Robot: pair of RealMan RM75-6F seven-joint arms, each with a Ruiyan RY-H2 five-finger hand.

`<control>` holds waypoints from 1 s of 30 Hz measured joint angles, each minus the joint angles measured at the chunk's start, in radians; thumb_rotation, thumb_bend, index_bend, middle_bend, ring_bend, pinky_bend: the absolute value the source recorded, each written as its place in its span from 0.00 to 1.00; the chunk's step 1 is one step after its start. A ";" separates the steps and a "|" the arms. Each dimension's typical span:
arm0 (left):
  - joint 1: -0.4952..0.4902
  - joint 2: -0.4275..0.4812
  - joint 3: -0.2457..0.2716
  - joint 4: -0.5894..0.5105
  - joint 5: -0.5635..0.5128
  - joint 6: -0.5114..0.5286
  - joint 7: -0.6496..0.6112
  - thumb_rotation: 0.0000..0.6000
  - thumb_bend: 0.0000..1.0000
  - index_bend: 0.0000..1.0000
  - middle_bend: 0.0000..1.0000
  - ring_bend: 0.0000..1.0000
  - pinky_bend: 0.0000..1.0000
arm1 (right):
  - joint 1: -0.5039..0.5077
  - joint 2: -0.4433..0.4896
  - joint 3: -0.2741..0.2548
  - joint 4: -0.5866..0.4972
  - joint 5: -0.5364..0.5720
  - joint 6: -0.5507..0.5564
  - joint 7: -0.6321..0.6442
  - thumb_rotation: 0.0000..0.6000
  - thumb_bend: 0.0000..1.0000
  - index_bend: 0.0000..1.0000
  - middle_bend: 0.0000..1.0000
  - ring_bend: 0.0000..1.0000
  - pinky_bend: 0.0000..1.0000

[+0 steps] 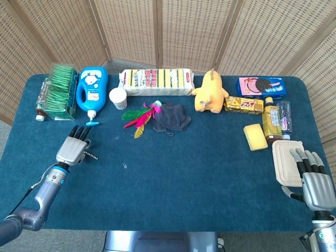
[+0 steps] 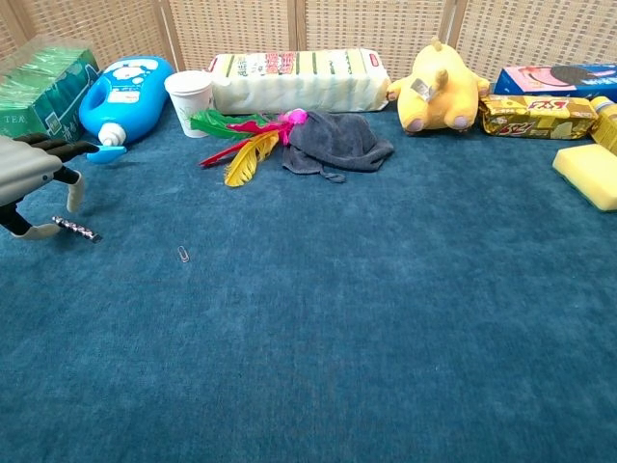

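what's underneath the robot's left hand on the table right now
A small dark patterned stick lies on the blue tablecloth, its blunt end sticking out past the left hand. The end under the palm is covered, so whether the hand holds it or only hovers above cannot be told.

green box (image 2: 39, 92): the word "TEA" in pale letters on its front face, far left of the chest view
gold snack pack (image 2: 535, 116): red and white lettering in the upper right of the chest view, too blurred to spell out
long sponge pack (image 2: 299, 80): red print along its top edge and a red mark at its right end, upper middle of both views, not legible
blue cookie box (image 1: 261, 86): pictures of dark biscuits and small print, upper right of the head view, unreadable
blue bottle (image 1: 92, 89): a white label with a cartoon face, upper left of the head view, its text too small to read
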 measured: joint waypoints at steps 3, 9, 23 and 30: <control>-0.001 -0.001 0.001 0.002 -0.004 -0.002 0.006 1.00 0.57 0.46 0.00 0.00 0.03 | 0.000 0.001 -0.001 -0.001 -0.001 0.001 0.000 1.00 0.00 0.00 0.00 0.00 0.00; -0.001 -0.004 0.002 0.009 -0.011 -0.001 0.010 1.00 0.57 0.48 0.00 0.00 0.03 | 0.000 0.003 -0.001 -0.003 -0.002 -0.001 0.005 1.00 0.00 0.00 0.00 0.00 0.00; -0.008 -0.010 0.007 0.022 -0.012 0.002 0.048 1.00 0.58 0.53 0.00 0.00 0.03 | 0.001 0.006 -0.002 -0.007 0.002 -0.005 0.004 1.00 0.00 0.00 0.00 0.00 0.00; -0.012 -0.014 0.010 0.027 -0.013 0.002 0.072 1.00 0.58 0.46 0.00 0.00 0.03 | 0.000 0.010 -0.004 -0.012 0.002 -0.008 0.008 1.00 0.00 0.00 0.00 0.00 0.00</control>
